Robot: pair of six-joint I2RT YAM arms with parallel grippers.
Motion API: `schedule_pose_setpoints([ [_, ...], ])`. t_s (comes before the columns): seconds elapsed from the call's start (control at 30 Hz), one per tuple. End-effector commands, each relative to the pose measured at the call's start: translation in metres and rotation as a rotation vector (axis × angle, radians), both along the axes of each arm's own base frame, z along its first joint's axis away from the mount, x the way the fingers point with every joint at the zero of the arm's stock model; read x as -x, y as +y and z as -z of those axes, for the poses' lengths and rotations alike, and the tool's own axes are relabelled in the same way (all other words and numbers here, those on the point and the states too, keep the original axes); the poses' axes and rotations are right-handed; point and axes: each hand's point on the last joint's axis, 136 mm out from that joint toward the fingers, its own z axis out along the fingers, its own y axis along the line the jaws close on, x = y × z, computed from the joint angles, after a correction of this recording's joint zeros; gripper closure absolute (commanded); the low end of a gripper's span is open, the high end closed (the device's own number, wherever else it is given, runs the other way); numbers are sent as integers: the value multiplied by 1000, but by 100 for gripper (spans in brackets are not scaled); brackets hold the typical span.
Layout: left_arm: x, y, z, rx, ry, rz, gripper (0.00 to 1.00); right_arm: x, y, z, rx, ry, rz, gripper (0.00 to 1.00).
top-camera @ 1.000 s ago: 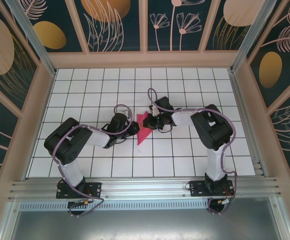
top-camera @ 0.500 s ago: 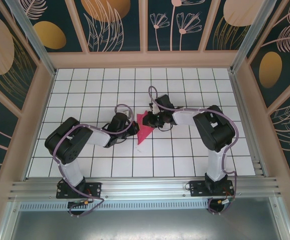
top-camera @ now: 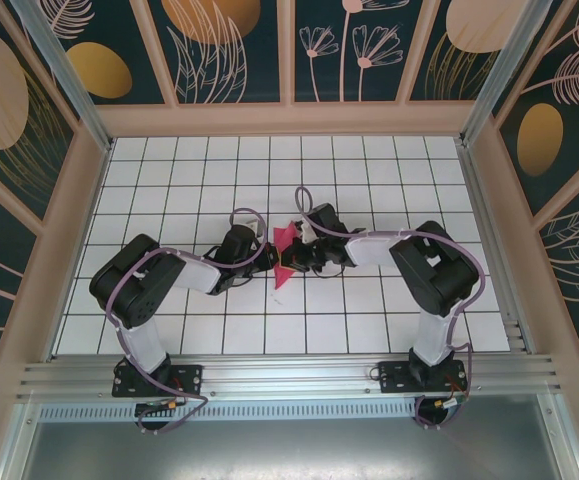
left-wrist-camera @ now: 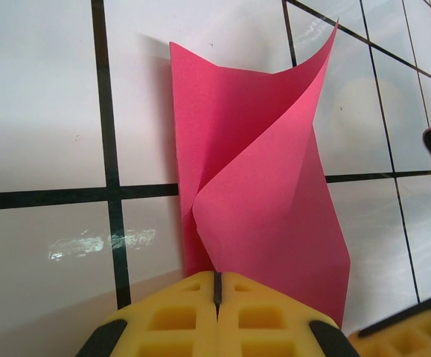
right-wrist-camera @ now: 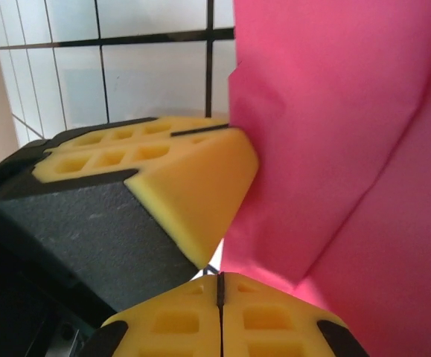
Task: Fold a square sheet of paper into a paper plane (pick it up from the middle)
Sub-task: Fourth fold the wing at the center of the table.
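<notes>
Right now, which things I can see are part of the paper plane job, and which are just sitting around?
For the job: partly folded pink paper; left gripper, shut on it; right gripper, shut but empty, close to the paper.
Just there: tiled table; flower-print wall panels; metal rail at the near edge.

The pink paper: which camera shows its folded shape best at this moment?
Left wrist: the paper shows nearly whole there, one flap curling upward beside a diagonal fold. The right wrist view is too close, just a creased pink surface; the top external view gives a small, partly covered sliver.
</notes>
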Motion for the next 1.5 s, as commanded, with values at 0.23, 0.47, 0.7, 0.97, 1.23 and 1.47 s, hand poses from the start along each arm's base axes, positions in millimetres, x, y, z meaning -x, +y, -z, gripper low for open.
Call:
schedule_pose_setpoints([
  [0.23,7,9,23,-60,48,3,100,7,2,22,12,36,13,92],
  [0.47,11,10,28,-53,63,7,100,10,-9,44,87,55,28,93],
  [0.7,15,9,30,-41,71,15,100,7,-5,22,65,8,21,92],
  [0.97,15,8,29,-34,69,17,100,18,7,-3,4,-14,-13,91],
  [1.23,14,8,28,-33,67,20,100,24,-1,24,60,33,8,92],
  [1.47,15,8,29,-35,69,20,100,29,-11,44,134,64,14,92],
])
